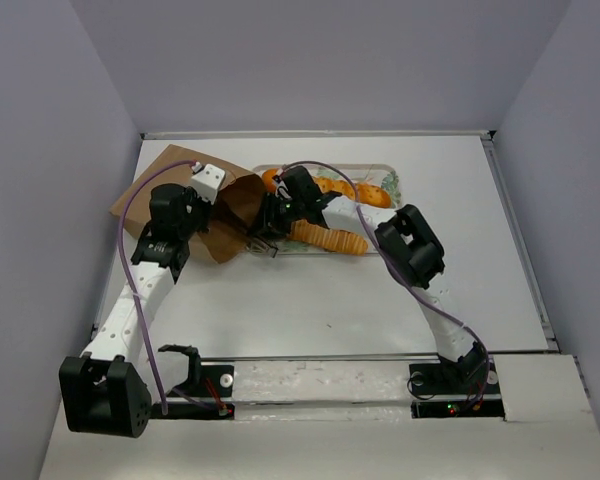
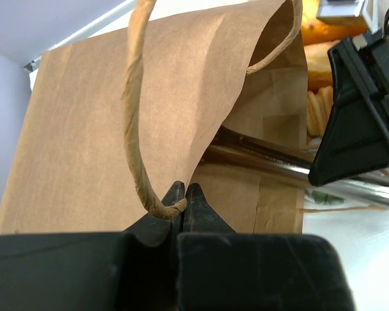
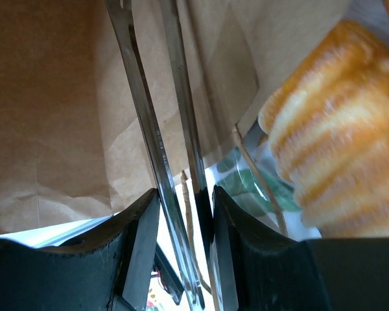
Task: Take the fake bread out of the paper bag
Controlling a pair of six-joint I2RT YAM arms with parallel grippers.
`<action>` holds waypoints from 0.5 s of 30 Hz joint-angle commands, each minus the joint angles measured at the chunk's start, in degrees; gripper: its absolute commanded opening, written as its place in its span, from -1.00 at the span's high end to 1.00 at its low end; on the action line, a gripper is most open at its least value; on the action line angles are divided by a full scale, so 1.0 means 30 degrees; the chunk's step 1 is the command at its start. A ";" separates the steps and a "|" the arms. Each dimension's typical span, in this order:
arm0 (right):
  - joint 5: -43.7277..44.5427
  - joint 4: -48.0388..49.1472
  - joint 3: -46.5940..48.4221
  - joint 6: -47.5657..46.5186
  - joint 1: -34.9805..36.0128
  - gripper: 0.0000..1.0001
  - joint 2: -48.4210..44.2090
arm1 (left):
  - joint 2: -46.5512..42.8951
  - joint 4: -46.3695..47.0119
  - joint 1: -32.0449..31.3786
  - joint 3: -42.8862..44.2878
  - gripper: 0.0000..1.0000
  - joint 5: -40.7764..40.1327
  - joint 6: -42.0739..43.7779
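Two arms work on a brown paper bag (image 2: 104, 129) on a white table (image 1: 330, 310). The left gripper (image 2: 185, 197) is pinched tight on the bag's upper lip, just where a twisted handle (image 2: 133, 110) takes root, and it holds the mouth lifted open. The right gripper (image 3: 185, 194) is clamped on a pair of metal tongs (image 3: 146, 123), whose two blades run ahead of its jaws and into the open mouth.

Several glossy loaves of fake bread (image 1: 330, 237) lie outside the bag on a leaf-patterned tray (image 1: 390, 172). The nearest sits just to the right of the right jaws, clear of the tongs. Its length runs alongside the right forearm and away from the bag's mouth.

No loaf can be made out inside the bag, because the paper walls hide whatever lies ahead of the tong tips. If one is left, it probably lies straight ahead of the right jaws, lengthwise down the bag. The tongs would then meet it end-on, which is an awkward way to grip a slick, rounded loaf. The right arm is the one placed to reach in, and the left arm's part looks limited to keeping the mouth open.
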 commanded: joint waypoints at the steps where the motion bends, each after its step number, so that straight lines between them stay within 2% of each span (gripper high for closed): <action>1: -0.0468 -0.0103 0.1311 -0.0170 0.0403 0.14 0.0576 | 0.0211 0.2206 -0.0322 0.1189 1.00 -0.0524 -0.1569; 15: 0.0645 -0.0162 0.3098 -0.0843 0.1136 -0.05 0.2775 | 0.0095 0.2148 -0.0704 0.0575 1.00 -0.0465 -0.2361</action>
